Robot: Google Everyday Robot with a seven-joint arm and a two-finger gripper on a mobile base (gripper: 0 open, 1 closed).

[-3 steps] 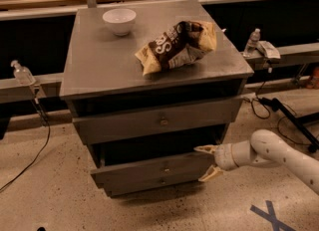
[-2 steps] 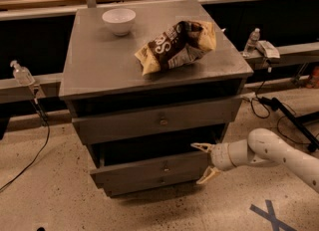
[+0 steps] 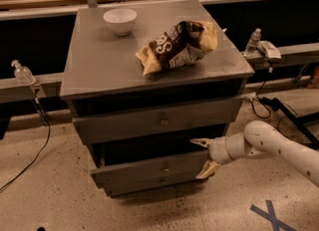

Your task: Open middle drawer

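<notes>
Where the middle drawer [image 3: 144, 170] sat: in the cabinet [image 3: 99, 65], under the top drawer [image 3: 129, 123], its front jutting forward with a dark gap above.
Gripper [image 3: 195, 158]: at that drawer's right end, fingers spread wide, gripping nothing.
Done: drawer apparently part-open.
Left: likely more outward travel.

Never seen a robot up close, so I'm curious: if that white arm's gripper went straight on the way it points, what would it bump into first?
Probably the right end of the grey, shallow middle drawer. The open gripper points left at it beside the grey cabinet, though depth is unclear.
</notes>
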